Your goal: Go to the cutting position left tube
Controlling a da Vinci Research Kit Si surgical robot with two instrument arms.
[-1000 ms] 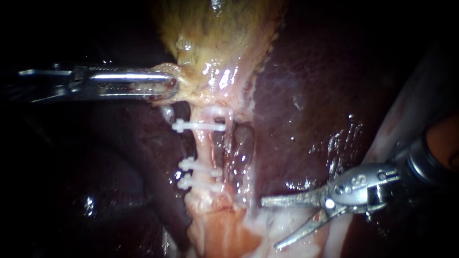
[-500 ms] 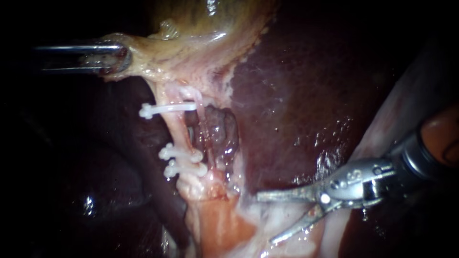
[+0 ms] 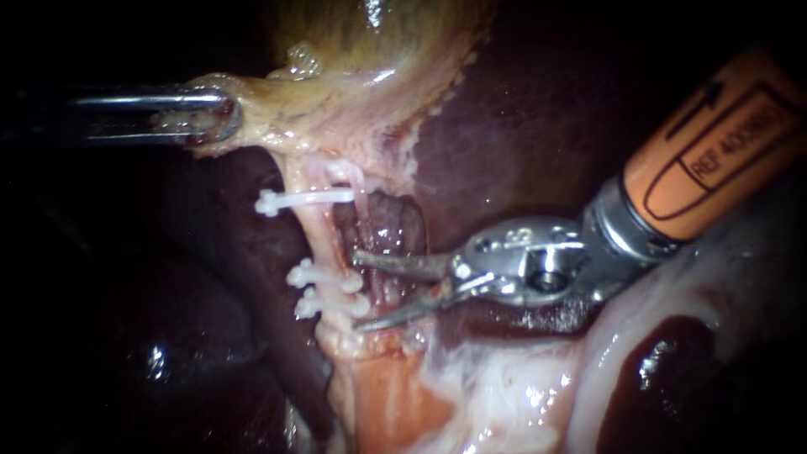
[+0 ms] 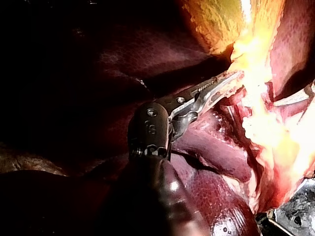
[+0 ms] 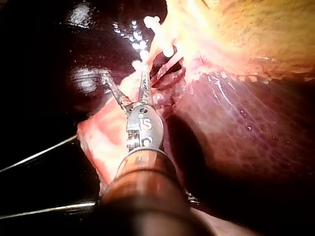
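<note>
Dark maroon liver (image 3: 521, 134) fills the background, and the yellowish gallbladder (image 3: 361, 59) comes in from the top of the endoscope view. The left instrument (image 3: 214, 118) enters from the left with its jaws clamped on a fold at the gallbladder's lower edge, tissue pinched between them from both sides. The left wrist view shows the same grip on pale, brightly lit tissue.

Below that fold the left tube (image 3: 315, 240) runs downward as a pale strand crossed by three white clips. There is an upper clip (image 3: 303, 200) on its own and a lower pair of clips (image 3: 324, 290) set close together.

The right instrument (image 3: 360, 292) enters from the upper right, with an orange collar behind a metal wrist. Its two slim blades are spread apart and hold nothing. Their tips lie at the tube's right side: the upper blade points at the stretch between the upper clip and the lower pair, and the lower blade points just below that pair. The lower pair therefore sits at the mouth of the open blades. Whether either tip touches the tube cannot be told. In the right wrist view pale tissue lies between the spread blades, with the white clips just ahead of them
</note>
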